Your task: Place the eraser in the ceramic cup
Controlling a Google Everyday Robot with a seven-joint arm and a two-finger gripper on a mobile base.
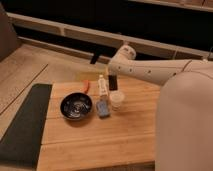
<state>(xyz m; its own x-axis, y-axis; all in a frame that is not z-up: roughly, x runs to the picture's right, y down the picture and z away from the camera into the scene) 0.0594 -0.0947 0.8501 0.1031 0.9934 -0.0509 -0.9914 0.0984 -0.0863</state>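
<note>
The ceramic cup (117,100) is small and cream-white and stands upright on the wooden table (100,145), right of the dark bowl. My gripper (113,79) hangs from the white arm just behind and above the cup. It is shut and empty, with its lower end a little above the cup's far rim. The black fingers themselves show below the wrist.
A dark glossy bowl (76,106) sits left of the cup, with a blue-grey pad (103,109) between them. A slim white bottle (102,85) and an orange-red stick (86,86) lie behind. A dark mat (20,125) covers the table's left. My white body (185,125) fills the right.
</note>
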